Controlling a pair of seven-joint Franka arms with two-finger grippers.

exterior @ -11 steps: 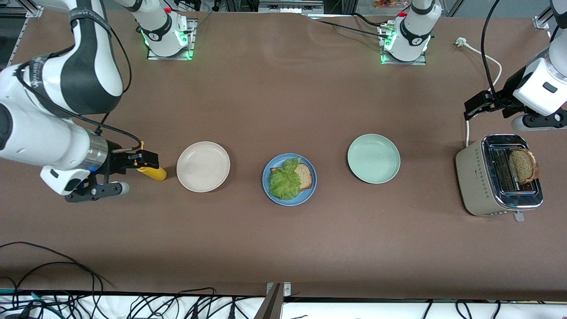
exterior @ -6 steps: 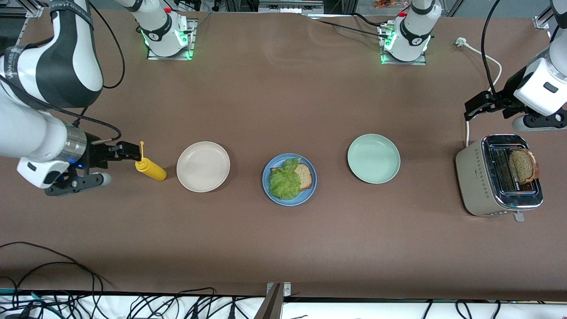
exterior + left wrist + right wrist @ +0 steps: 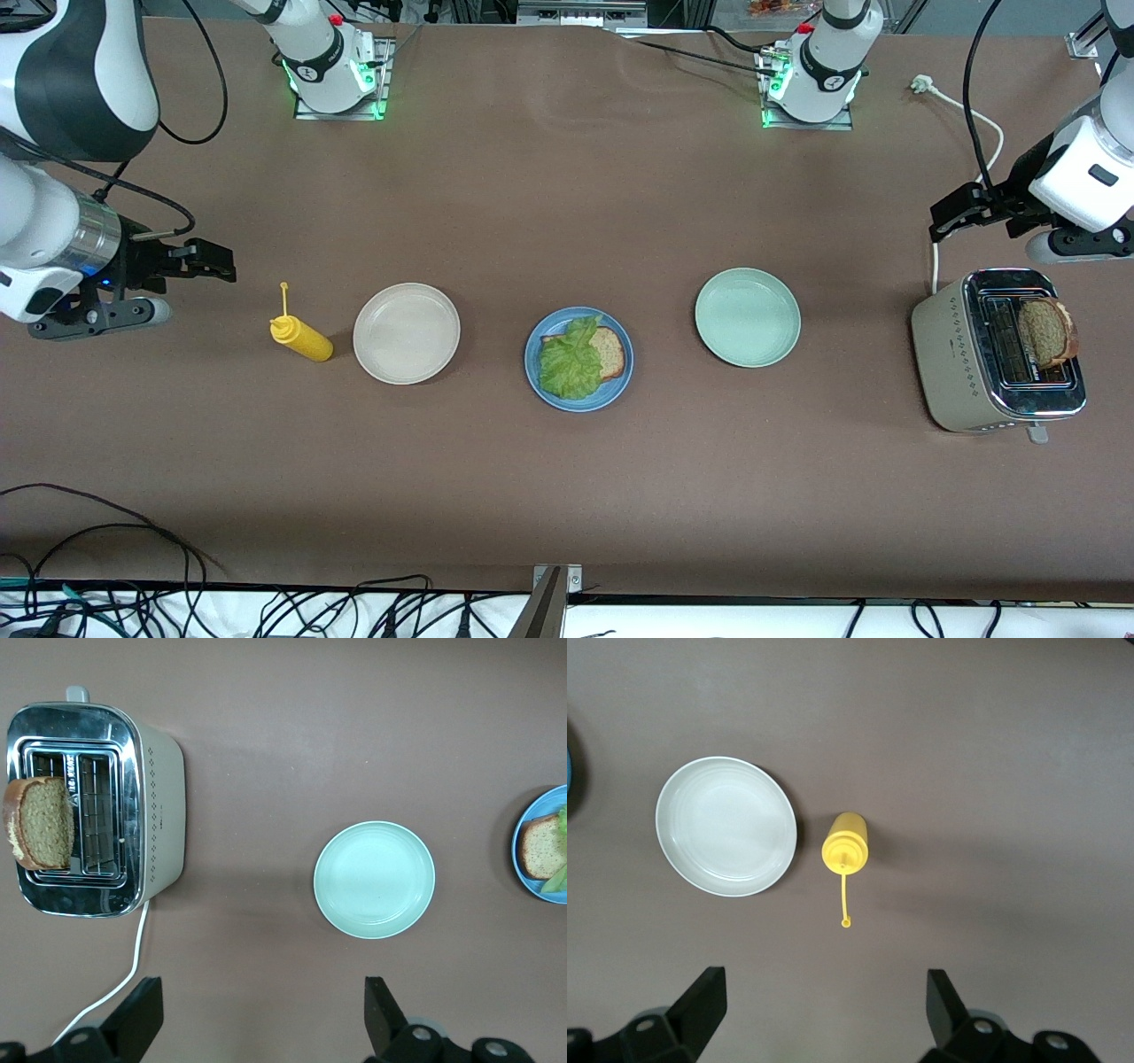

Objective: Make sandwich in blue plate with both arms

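Blue plate mid-table, bread slice under lettuce; second slice waits in toaster. Left gripper released, empty, near toaster for pickup. Right gripper released, empty, near mustard bottle.

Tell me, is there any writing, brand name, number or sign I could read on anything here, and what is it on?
None can be read.
Right arm: no lettering shows on its dark band.
Toaster: a pattern of small dots on its side, and lettering on its metal top, too small to read.
Yellow squeeze bottle: plain, no label.
Blue plate, beige plate, pale green plate: no marks.
Arm bases: small round marks, too small to read.
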